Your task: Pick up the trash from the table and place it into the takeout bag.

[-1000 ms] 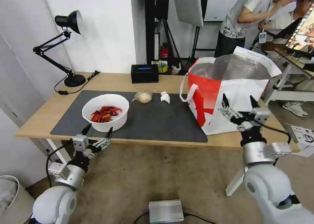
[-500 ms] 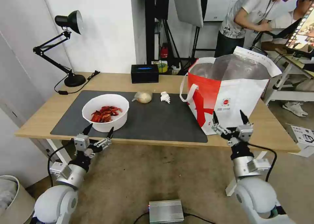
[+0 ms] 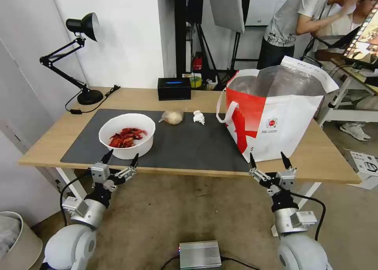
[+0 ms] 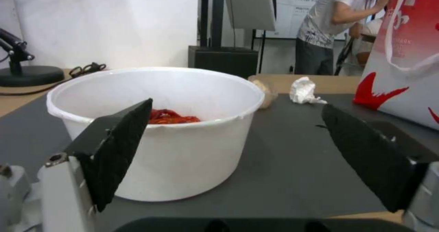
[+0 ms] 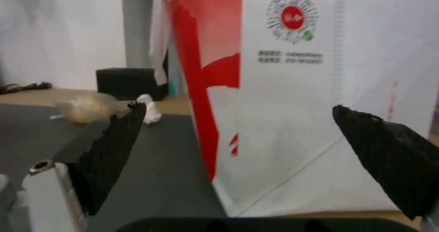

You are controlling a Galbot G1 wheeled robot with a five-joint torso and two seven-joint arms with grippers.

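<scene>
The light-wood table carries a dark grey mat, and on the mat's left part stands the white bowl of red scraps, upright, with the red pieces heaped in its bottom. Farther back on the mat lie the beige knotted plastic-bag lump and, just beside it toward the right, the crumpled white tissue; the two are near each other but apart. The red-and-white takeout bag stands upright at the table's right end, partly on the mat's right edge, its mouth open so that the silver foil lining shows, a white strap handle hanging on its left side and the small round red logo facing the robot. A black box sits at the back of the table, and a black desk lamp stands at the back left corner. The left gripper hovers at the near table edge just in front of the bowl, its jaws spread wide and empty; in the left wrist view the bowl sits between the two black fingertips without touching them. The right gripper hangs at the near edge in front of the bag, jaws likewise wide apart and holding nothing, with the bag's white front close ahead of it in the right wrist view.
</scene>
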